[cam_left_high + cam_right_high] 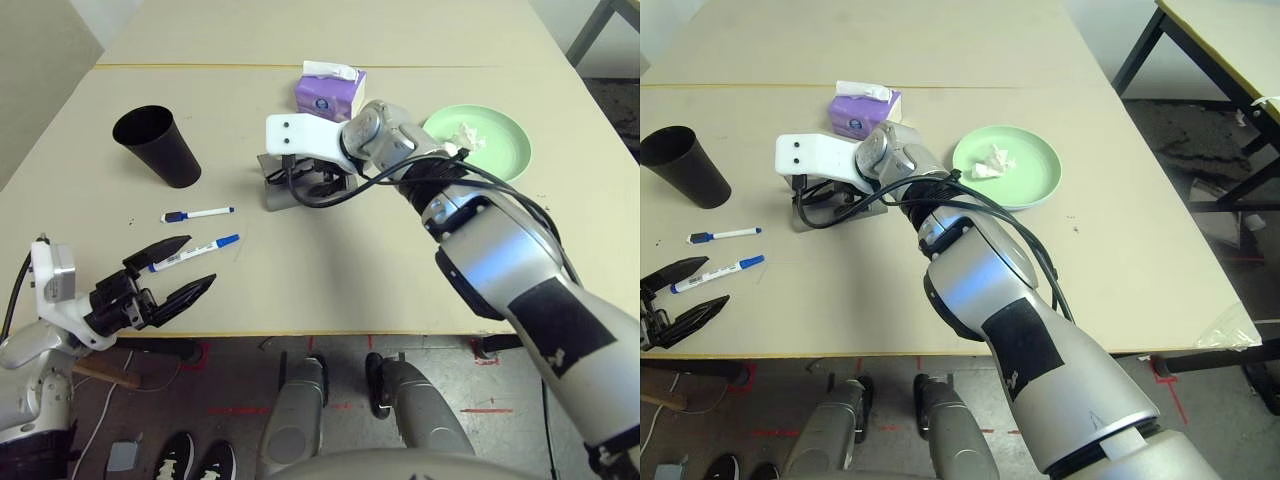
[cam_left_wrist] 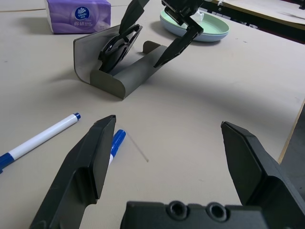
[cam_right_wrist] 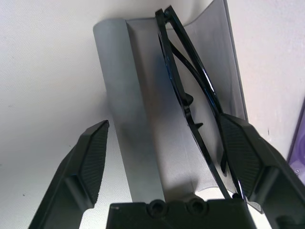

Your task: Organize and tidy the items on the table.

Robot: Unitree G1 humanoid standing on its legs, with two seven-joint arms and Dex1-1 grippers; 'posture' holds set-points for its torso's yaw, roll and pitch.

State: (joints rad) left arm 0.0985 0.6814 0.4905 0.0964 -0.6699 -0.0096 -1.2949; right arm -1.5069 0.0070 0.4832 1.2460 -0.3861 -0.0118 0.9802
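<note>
The right gripper (image 3: 164, 162) hangs over the open grey glasses case (image 2: 116, 71) at the middle of the bench (image 1: 330, 290). Its fingers are spread wide and hold nothing. The black sunglasses (image 3: 190, 90) lie folded inside the case, leaning against the raised lid and not flat in the trough. One finger (image 3: 240, 152) seems very close to the frame of the sunglasses.

The step in hand is, I judge, to seat the sunglasses and then close the case. To do it well, the right gripper should draw back straight, without catching the frame, then push the sunglasses gently down into the trough before the lid is folded over them.

The left gripper (image 1: 172, 270) waits at the near left edge, fingers fully apart and empty, just beside the two markers (image 1: 198, 214) and (image 1: 195, 252). The black cup (image 1: 158, 145) stands at the far left. The green plate (image 1: 500, 150) at the right carries the crumpled tissue (image 1: 990, 162). A purple tissue box (image 1: 329, 92) stands behind the case.
</note>
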